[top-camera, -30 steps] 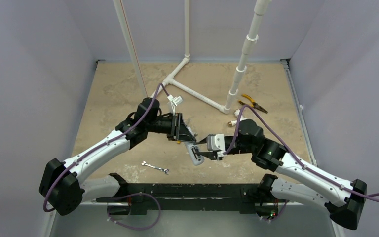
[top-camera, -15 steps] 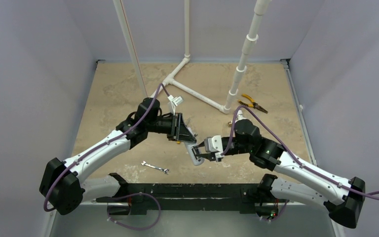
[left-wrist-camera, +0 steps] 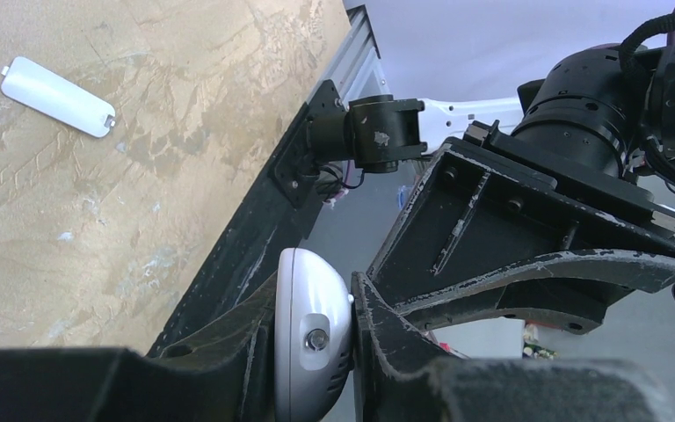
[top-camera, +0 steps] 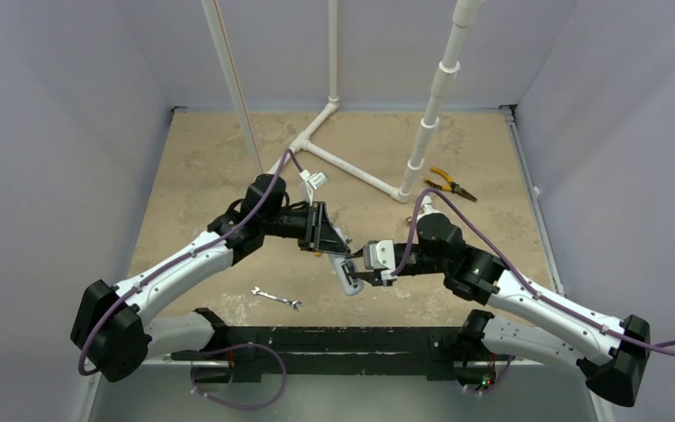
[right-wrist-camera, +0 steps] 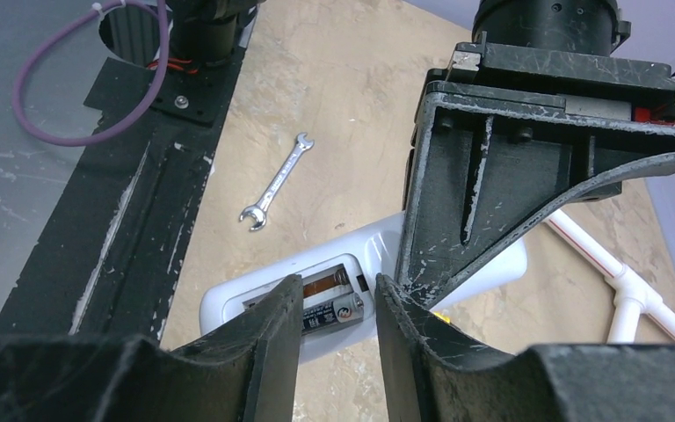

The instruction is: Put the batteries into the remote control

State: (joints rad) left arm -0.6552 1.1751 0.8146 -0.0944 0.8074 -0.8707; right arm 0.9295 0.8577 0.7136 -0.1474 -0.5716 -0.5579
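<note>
Seating a battery (right-wrist-camera: 338, 309) in the remote control's (right-wrist-camera: 255, 303) open bay (right-wrist-camera: 316, 277); remote control clamped tight, off the table, in left gripper (left-wrist-camera: 316, 338). Straddled narrowly by right gripper (right-wrist-camera: 338, 294); whether pinched, cannot tell. Next, likely: press flat into bay.

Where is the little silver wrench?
In the top view the wrench lies on the table near the front edge, left of the remote control.

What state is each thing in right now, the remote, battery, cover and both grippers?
remote control: compartment open, clamped in left gripper.
battery: lying in the compartment.
battery cover: off, flat on table.
left gripper: shut on remote control.
right gripper: jaws parted around battery, grip unclear.
</note>
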